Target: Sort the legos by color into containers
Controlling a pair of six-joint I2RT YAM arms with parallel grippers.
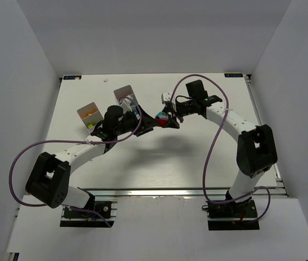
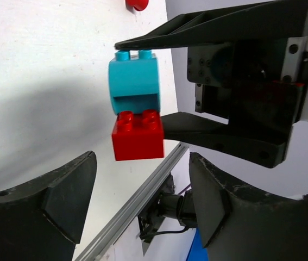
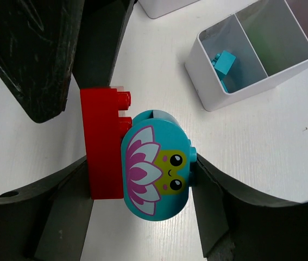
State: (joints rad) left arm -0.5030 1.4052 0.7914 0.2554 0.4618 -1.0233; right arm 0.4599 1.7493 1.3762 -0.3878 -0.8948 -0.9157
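A stack of two legos, a red brick (image 3: 104,147) joined to a round teal piece (image 3: 154,168) with a flower-and-frog print, hangs above the table at mid-table (image 1: 163,118). My right gripper (image 3: 140,163) is shut on this stack, with one finger on the red brick and the other on the teal studs. The left wrist view shows the teal piece (image 2: 134,81) above the red brick (image 2: 137,136), pinched between the right fingers. My left gripper (image 2: 143,163) is open and empty, and its fingertips lie just short of the red brick. Two white bins (image 1: 122,90) (image 1: 86,111) stand behind my left arm.
One bin (image 3: 213,92) lies to the upper right in the right wrist view, with a teal brick (image 3: 224,62) in one compartment. A corner of another bin (image 3: 164,5) shows at the top edge. A small red piece (image 2: 134,4) lies on the table beyond the stack. The left bin holds yellow and green pieces (image 1: 92,120).
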